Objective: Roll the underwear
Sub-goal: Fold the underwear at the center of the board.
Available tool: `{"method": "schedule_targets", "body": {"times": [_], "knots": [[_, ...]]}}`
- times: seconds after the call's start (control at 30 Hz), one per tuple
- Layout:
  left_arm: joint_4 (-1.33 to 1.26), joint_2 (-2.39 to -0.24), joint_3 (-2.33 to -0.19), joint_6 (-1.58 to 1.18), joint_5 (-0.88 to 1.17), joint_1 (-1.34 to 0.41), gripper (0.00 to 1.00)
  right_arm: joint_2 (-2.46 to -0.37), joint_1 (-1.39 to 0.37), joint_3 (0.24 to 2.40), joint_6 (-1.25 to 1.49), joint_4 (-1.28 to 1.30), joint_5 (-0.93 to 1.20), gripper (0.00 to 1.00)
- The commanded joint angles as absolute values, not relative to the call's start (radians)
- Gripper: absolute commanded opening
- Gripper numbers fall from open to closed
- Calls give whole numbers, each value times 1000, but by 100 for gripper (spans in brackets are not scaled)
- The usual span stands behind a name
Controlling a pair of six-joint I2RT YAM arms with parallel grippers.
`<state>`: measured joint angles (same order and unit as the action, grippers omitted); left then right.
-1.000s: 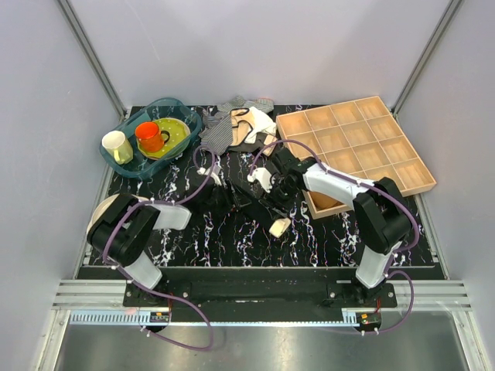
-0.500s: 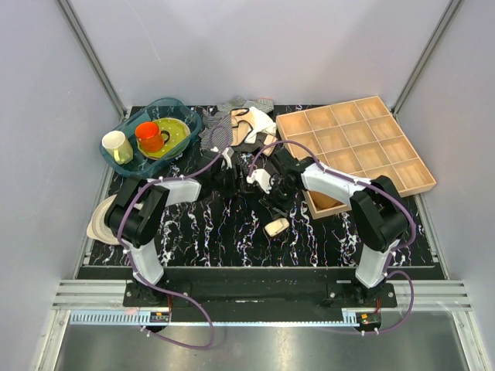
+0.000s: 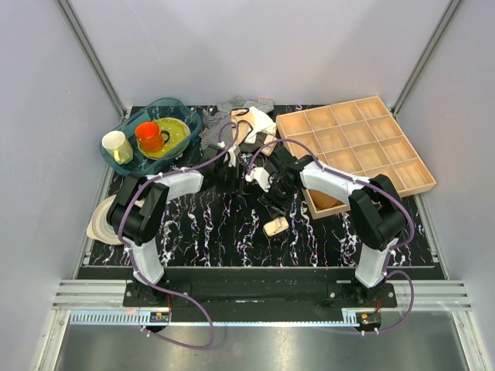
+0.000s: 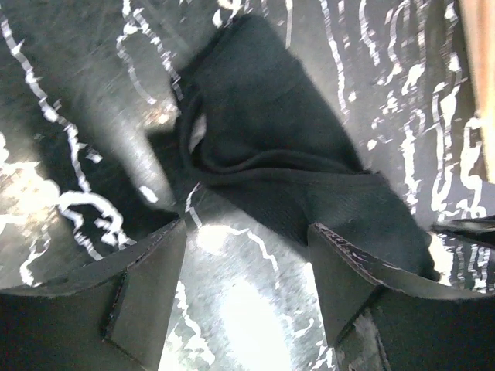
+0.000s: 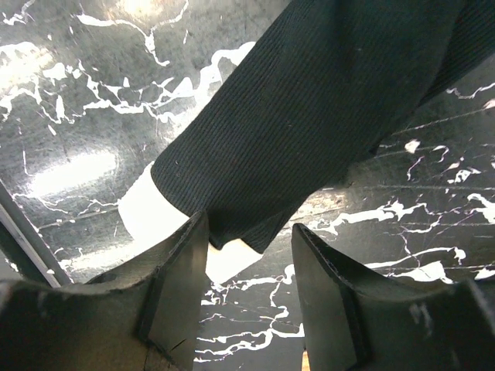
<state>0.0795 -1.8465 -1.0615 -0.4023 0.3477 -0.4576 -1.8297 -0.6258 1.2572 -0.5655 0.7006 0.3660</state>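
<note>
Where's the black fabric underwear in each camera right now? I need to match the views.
Top external: the black fabric underwear lies mid-table, hard to separate from the dark surface.
Left wrist: it fills the picture's middle, folded, running to the lower right.
Right wrist: it is in the upper right, with a corner reaching down to centre.
Shared landmark: the black, white-veined marble tabletop beneath it in all three.

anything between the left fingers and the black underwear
Nothing visible. The open left fingers sit just short of the underwear, with only bare marbled tabletop between them. The right fingers stand open around another edge of it.
</note>
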Motion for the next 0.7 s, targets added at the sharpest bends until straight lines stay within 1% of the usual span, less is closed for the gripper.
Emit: {"method": "schedule_targets", "body": {"times": [0.0,0.2,0.3,0.33,0.5,0.67], "knots": [[265,-1775,-1094,-279,210,-453,71,-1789,-623,1325,-561,721,413,56],[296,-1586,-1058,-210,163,-471,71,-1781,-621,1325,-589,742,442,56],[299,-1500,-1022,-189,190,-505,72,-1808,-621,1328,-588,738,423,55],[292,-1484,-991,-205,195,-517,72,-1816,-623,1328,-586,736,414,53],[206,-1427,-896,-256,320,-525,72,-1850,-617,1316,-566,713,350,45],[59,-1486,-857,-320,486,-538,70,-1847,-591,1290,-564,690,328,38]]}}
